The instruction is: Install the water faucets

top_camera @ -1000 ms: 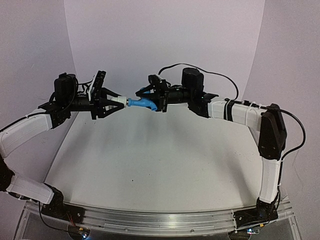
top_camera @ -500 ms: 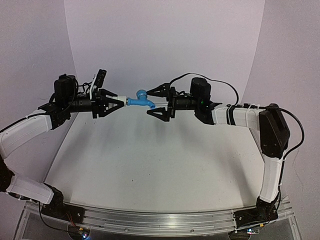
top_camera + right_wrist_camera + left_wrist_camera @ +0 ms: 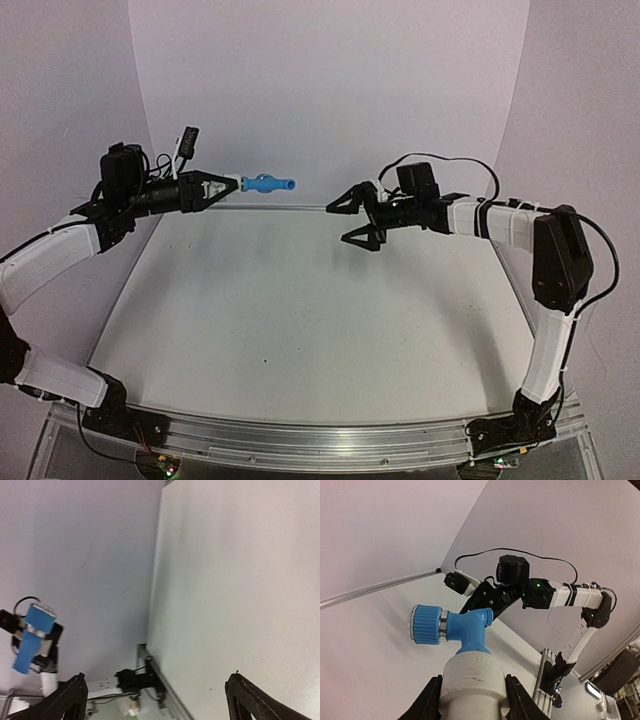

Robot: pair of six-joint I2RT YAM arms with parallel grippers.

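The light-blue tap body [image 3: 268,184] sits joined to the end of a white fitting [image 3: 240,183], held out in the air above the table's back left. My left gripper [image 3: 232,183] is shut on the white fitting. The left wrist view shows the fitting [image 3: 472,677] pinched between both fingers [image 3: 432,702], with the blue tap [image 3: 465,630] and its ribbed knob sticking out beyond it. My right gripper [image 3: 340,224] stands wide open and holds nothing, well to the right of the tap. Far off in the right wrist view the blue tap [image 3: 32,635] shows small, and my right gripper [image 3: 157,697] has only table between its fingers.
The white table [image 3: 300,320] is closed in by pale purple walls [image 3: 330,90] at the back and sides. An aluminium rail [image 3: 320,440] with both arm bases runs along the near edge. A black cable [image 3: 450,160] loops over the right arm.
My right gripper opened, let go of the blue tap and drew back to the right. My left gripper kept the fitting with the tap on it and turned it.
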